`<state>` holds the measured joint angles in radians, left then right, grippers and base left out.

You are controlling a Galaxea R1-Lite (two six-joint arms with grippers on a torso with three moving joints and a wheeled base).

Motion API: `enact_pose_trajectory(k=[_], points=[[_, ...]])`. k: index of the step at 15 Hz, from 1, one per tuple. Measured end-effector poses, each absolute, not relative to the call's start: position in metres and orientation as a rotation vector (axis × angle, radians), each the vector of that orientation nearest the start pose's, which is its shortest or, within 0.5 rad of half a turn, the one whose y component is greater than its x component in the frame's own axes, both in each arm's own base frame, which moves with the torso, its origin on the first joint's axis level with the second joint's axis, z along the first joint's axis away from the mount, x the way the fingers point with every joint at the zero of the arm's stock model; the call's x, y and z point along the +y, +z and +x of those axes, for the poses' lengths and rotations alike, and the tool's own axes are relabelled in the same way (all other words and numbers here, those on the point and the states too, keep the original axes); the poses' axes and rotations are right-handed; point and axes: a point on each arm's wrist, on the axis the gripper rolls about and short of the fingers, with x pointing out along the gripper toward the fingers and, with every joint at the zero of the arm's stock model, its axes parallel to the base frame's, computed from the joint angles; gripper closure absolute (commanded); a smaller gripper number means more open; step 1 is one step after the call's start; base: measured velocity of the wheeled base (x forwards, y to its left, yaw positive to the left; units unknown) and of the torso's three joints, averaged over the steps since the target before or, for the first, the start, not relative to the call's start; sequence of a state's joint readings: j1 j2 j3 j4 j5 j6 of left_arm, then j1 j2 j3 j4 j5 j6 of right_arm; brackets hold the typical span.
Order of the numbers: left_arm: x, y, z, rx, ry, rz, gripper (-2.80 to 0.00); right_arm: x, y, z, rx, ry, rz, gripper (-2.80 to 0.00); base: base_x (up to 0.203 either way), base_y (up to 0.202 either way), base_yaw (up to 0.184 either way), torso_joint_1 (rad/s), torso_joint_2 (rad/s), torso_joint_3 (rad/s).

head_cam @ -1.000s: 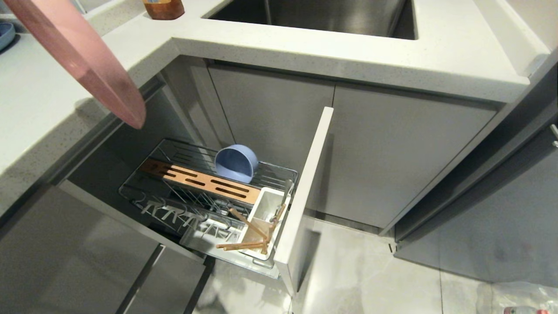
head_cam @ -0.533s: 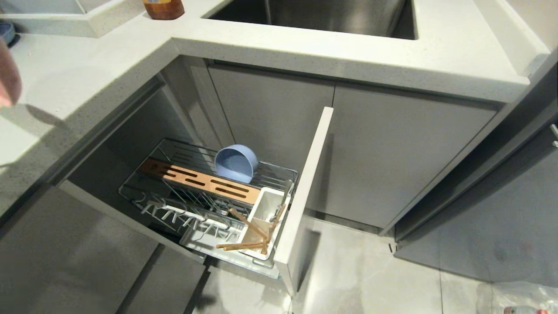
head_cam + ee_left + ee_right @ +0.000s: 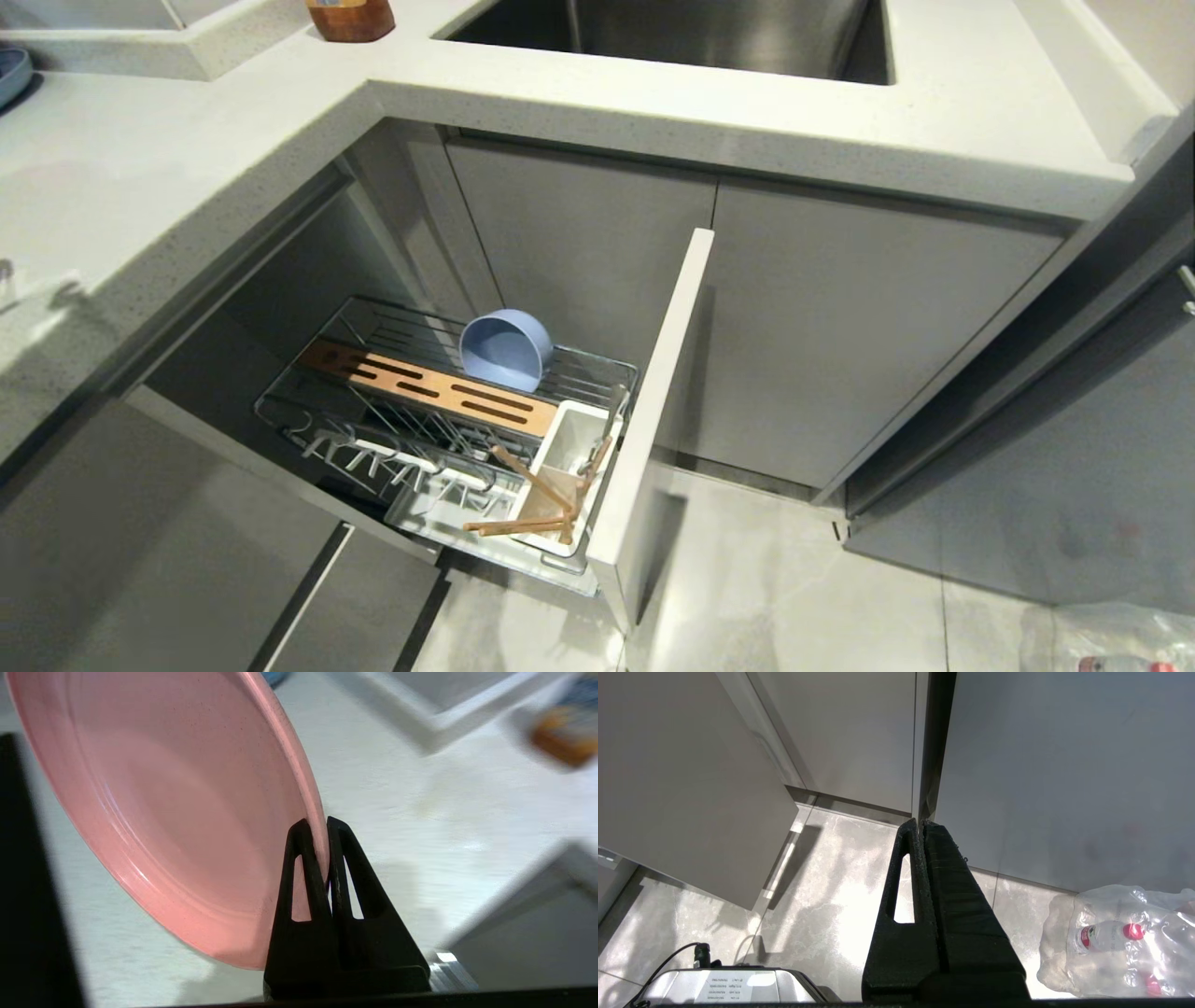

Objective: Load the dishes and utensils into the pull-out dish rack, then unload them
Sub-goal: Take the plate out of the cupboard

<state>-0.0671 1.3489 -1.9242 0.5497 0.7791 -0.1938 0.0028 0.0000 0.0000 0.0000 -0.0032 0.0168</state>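
Since the earlier frame the pink plate has swung out of the head view to the robot's left; the camera itself is not shifting, the rack and cabinet are sitting where they were. You are now carrying it on the left tool, which is clenched on the plate's rim, one finger on each face, so the plate is standing on edge, tilted, over the white table. Judging by that, you are in the unload half: plate out, set-down pending. The relation that matters: the plate's broad face is running nearly vertical from the tool, with the table surface beyond it, so you will likely need to roll the wrist to lay it flat before letting go, or it could tip or skate on its edge. The pull-out dish rack is standing open, well apart from the plate, down at cabinet level. Still loaded in it: the blue bowl on its side against the far wires, behind the copper strip, and the chopsticks leaning crossed in the white caddy, spoon handle beside them. The right tool is parked, clamped empty, pointing roughly level.
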Motion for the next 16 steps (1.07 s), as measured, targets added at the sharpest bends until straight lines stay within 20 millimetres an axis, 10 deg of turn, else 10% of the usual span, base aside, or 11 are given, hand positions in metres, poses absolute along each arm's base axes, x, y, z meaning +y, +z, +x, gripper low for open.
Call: enact_pose_trajectory(k=[7,16], points=[[0.025,0.430,0.188,0.136,0.825,0.018,0.00,0.000,0.075,-0.023,0.000,0.000,0.017,0.00,0.000,0.000,0.000,0.000,0.00,0.000],[0.038,0.397,0.203,0.473,0.855,0.208,0.00,0.000,0.075,-0.023,0.000,0.000,0.017,0.00,0.000,0.000,0.000,0.000,0.00,0.000]])
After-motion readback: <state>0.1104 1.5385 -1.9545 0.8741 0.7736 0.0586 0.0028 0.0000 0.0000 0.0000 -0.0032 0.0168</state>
